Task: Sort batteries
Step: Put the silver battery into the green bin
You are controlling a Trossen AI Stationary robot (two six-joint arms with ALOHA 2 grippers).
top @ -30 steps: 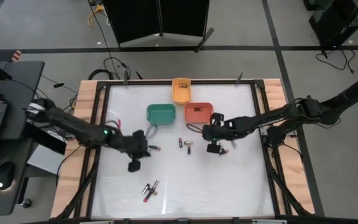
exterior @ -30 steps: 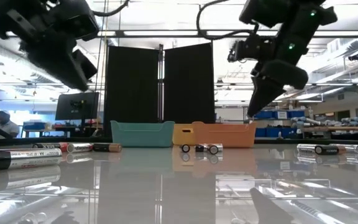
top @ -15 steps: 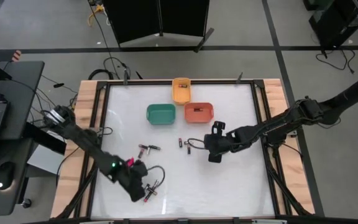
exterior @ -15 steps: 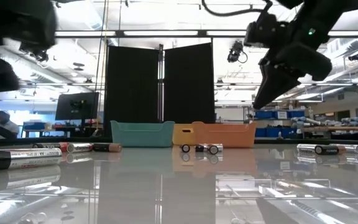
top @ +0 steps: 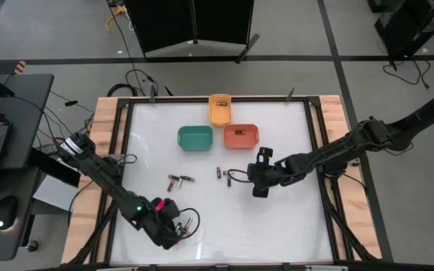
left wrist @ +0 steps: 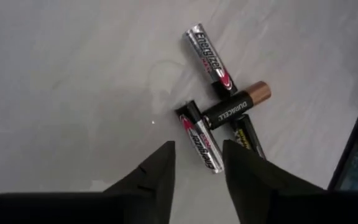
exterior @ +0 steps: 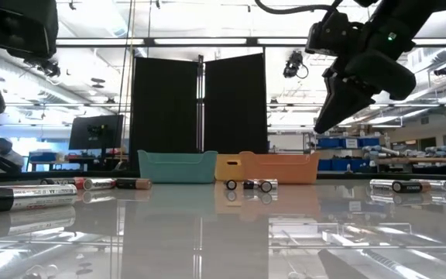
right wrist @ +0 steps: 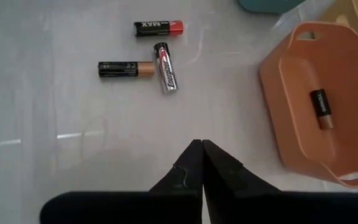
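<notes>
My left gripper point(left wrist: 196, 163) has swung away from the middle of the table point(top: 277, 226), where it hung a second ago near the teal bin point(top: 195, 138), down to the near-left part, and its fingers, pressed together then, now stand apart above a small heap of batteries point(left wrist: 219, 127). I take that as the start of a fresh pick: nothing sits between the fingers yet, and the gap lines up over the silver-and-red cell point(left wrist: 199, 134) closest to me. That cell lies flat with its long axis slanting away from my fingers, black end farthest from them; a black cell with a copper cap point(left wrist: 235, 107) lies across its far end, copper tip pointing away to the side, and a second silver cell point(left wrist: 210, 59) lies beyond, roughly in line with the first. A fourth, dark cell is half hidden under the copper-capped one. My right gripper point(right wrist: 201, 163) has moved only a little, nearer the table's centre, and hangs with its fingers together and empty, just in front of the orange bin point(right wrist: 291, 112), which holds one small copper-tipped cell point(right wrist: 321, 107) lying flat. Three more loose cells point(right wrist: 148, 59) lie beyond it on the table, two touching end to side. Most of the sorting looks unfinished.
</notes>
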